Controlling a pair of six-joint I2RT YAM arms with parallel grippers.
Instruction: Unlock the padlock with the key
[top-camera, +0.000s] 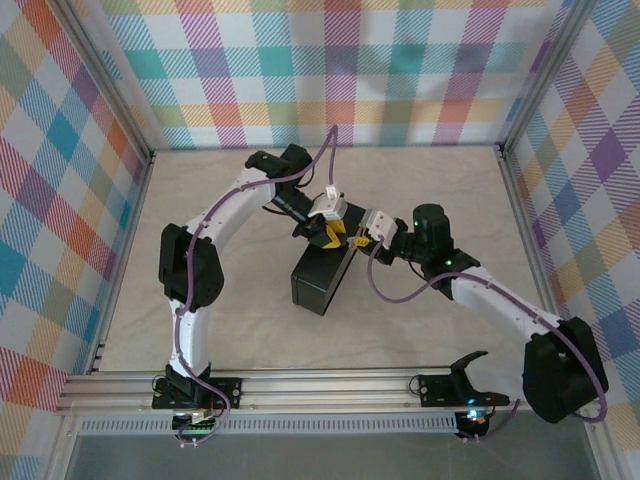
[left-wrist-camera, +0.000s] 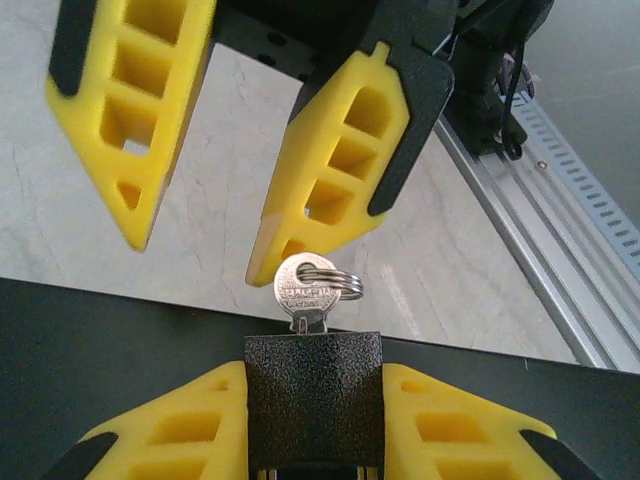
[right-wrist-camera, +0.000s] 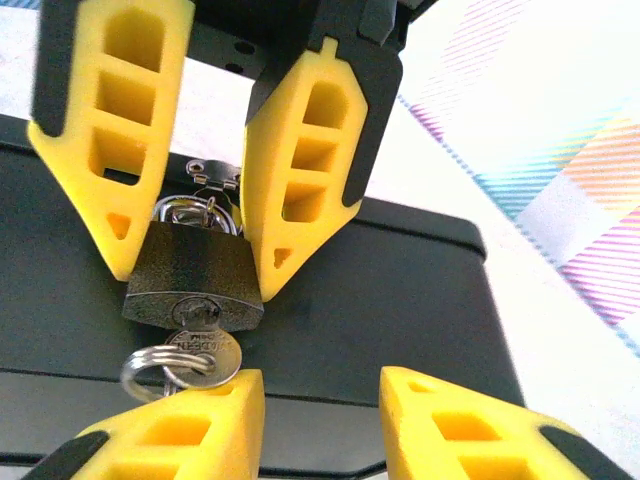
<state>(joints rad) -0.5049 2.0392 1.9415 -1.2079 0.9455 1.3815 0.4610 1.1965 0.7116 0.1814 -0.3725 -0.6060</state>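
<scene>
Top external view: two arms reach inward over one pale marble-pattern bench (top-camera: 420, 190) and meet above one black rectangular box (top-camera: 320, 278) near the bench centre. The left pincer (top-camera: 331, 234) and the right pincer (top-camera: 357, 241) sit tip to tip at the box's far end, each with two yellow fingers.

Right wrist view: the left pincer (right-wrist-camera: 192, 265) is clamped on one dark grey textured padlock (right-wrist-camera: 194, 280), one finger pressing each side of the body. The padlock's silver shackle (right-wrist-camera: 190, 213) passes through one small metal hasp (right-wrist-camera: 214, 176) on the black box (right-wrist-camera: 400, 290). One silver key (right-wrist-camera: 200, 350) is seated in the keyhole on the padlock's underside, with one steel split ring (right-wrist-camera: 150, 372) hanging from its bow. The right pincer's two yellow fingers (right-wrist-camera: 200, 420) appear along the lower edge, one directly under the key ring.

Left wrist view: the right pincer (left-wrist-camera: 195, 255) stands apart, gripping nothing. Its right-hand finger (left-wrist-camera: 340, 170) has its tip just above the key (left-wrist-camera: 306, 288), touching or nearly so; which cannot be told. The key projects from the padlock (left-wrist-camera: 314, 400), which is held between the left pincer's two fingers (left-wrist-camera: 170, 425).
</scene>
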